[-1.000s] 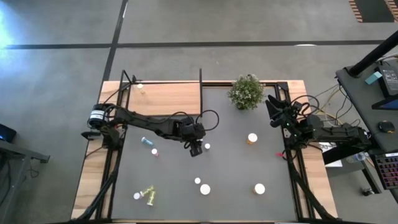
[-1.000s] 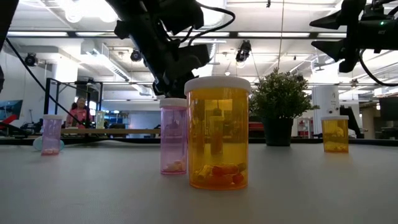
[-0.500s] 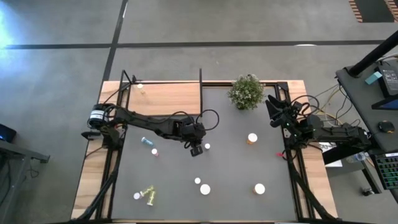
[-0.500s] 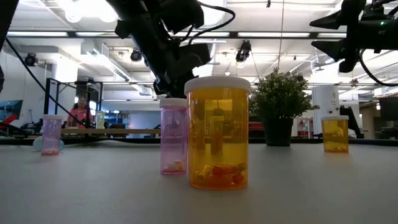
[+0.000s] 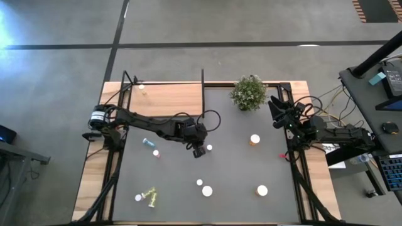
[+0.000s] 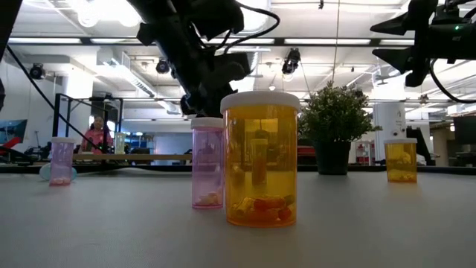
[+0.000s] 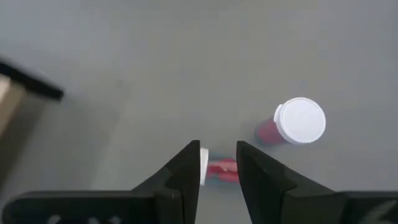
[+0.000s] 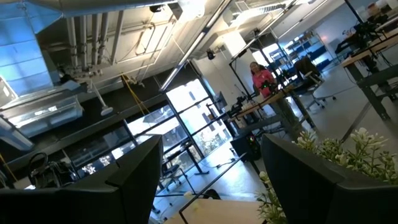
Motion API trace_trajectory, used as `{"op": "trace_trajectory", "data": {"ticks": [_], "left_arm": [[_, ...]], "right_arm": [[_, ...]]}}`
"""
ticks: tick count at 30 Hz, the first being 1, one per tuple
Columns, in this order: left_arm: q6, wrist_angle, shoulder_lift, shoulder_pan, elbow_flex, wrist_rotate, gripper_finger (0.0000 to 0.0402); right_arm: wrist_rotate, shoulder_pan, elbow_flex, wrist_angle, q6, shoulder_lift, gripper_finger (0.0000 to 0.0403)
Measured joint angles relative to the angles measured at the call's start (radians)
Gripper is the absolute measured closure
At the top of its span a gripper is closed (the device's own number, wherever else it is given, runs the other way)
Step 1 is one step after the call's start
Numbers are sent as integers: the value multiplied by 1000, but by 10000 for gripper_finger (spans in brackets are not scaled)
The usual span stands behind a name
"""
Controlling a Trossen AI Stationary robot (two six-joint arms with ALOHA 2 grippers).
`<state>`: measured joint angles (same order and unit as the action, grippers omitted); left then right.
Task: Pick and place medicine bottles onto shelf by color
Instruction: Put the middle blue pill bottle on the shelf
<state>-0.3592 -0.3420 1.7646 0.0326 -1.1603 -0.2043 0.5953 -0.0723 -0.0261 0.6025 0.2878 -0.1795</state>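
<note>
Near a small round pink bottle (image 7: 222, 170), left tool (image 7: 217, 169).

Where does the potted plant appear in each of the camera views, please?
High view: plant at the table's far edge, right of centre.
Low view: right of centre, at the back of the table.
Right wrist view: only its leaves, in the lower right corner.
Left wrist view: not in it.
Shared landmark: the orange bottle nearest the plant, which stands to the plant's right in the low view.
</note>
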Motion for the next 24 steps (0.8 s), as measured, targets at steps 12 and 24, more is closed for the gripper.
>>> {"op": "trace_trajectory", "data": {"ticks": [12,24], "left_arm": [[-429,-60,-30,-28,3,27,204],[-655,-66,-10,-67,10,74,173]], "right_arm": [[0,0,0,0,0,0,142],[0,0,0,0,0,0,142]]}}
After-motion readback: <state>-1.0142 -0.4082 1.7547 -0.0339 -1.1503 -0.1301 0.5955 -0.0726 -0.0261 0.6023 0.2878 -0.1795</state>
